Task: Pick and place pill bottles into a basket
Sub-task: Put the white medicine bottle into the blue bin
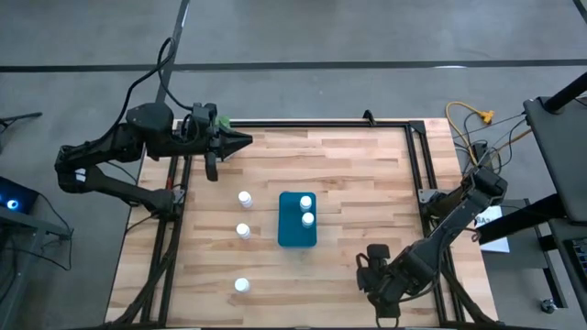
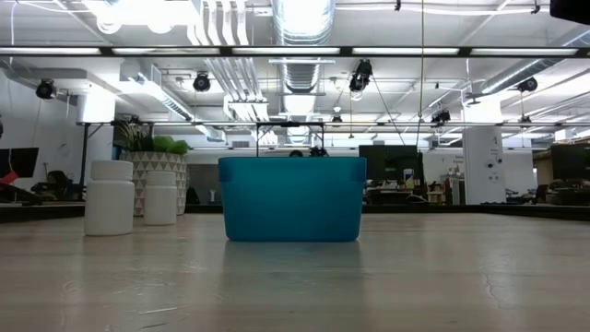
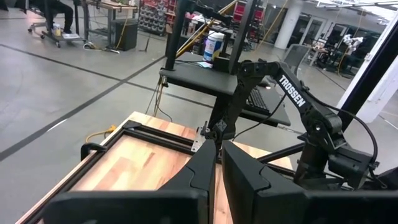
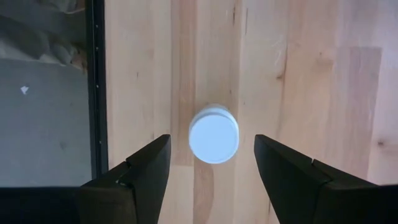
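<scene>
Three white pill bottles [image 1: 245, 197] [image 1: 243, 230] [image 1: 241, 285] stand upright on the wooden table, left of the teal basket [image 1: 286, 229]. Two more bottles [image 1: 306, 203] [image 1: 307, 218] stand inside the basket. Another bottle [image 4: 213, 135] stands on the table directly under my right gripper [image 4: 211, 158]. That gripper is open and points down, with one finger on either side of the bottle and clear of it. My left gripper [image 1: 243, 140] is shut and empty, held level over the table's far left part. The low view shows the basket [image 2: 292, 198] and two bottles [image 2: 109, 196] [image 2: 159, 196].
A black frame rail [image 4: 96, 81] runs along the table edge close to the bottle under my right gripper. Bare wood lies between the basket and my right gripper [image 1: 374, 268]. A patterned plant pot [image 2: 138, 171] shows behind the bottles in the low view.
</scene>
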Motion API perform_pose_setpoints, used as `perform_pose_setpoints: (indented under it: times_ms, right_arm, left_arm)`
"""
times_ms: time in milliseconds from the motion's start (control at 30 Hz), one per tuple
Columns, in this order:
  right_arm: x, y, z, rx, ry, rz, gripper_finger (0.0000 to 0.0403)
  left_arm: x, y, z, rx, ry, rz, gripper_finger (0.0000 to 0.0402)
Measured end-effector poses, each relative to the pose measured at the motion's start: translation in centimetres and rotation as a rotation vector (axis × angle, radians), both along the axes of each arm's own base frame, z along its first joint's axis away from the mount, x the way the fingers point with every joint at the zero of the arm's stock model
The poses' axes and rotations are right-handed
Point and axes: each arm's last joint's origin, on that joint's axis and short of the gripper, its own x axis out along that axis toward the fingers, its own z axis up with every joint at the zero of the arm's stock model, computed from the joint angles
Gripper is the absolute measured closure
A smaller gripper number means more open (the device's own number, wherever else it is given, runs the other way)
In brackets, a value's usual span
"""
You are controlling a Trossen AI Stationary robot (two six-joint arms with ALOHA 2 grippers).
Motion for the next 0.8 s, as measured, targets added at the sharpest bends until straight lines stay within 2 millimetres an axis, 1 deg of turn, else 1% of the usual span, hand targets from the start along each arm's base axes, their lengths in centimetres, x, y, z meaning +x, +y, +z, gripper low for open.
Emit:
perform_pose_setpoints:
  times_ms: [133,567,800]
  right_arm:
    - [0.0,0.0,-0.4,0.010,-0.010,0.001,0.0179]
    - [-0.4,-0.4,-3.5,0.022,-0.015,-0.010,0.0179]
    - [-0.6,-0.7,-4.8,0.033,-0.017,-0.015,0.0179]
  left_arm:
    - [0.0,0.0,0.0,0.000,-0.001,0.000,0.0391]
    - [0.1,0.0,-0.3,0.000,0.007,0.001,0.0391]
    - [0.1,0.0,-0.3,-0.001,0.007,0.001,0.0391]
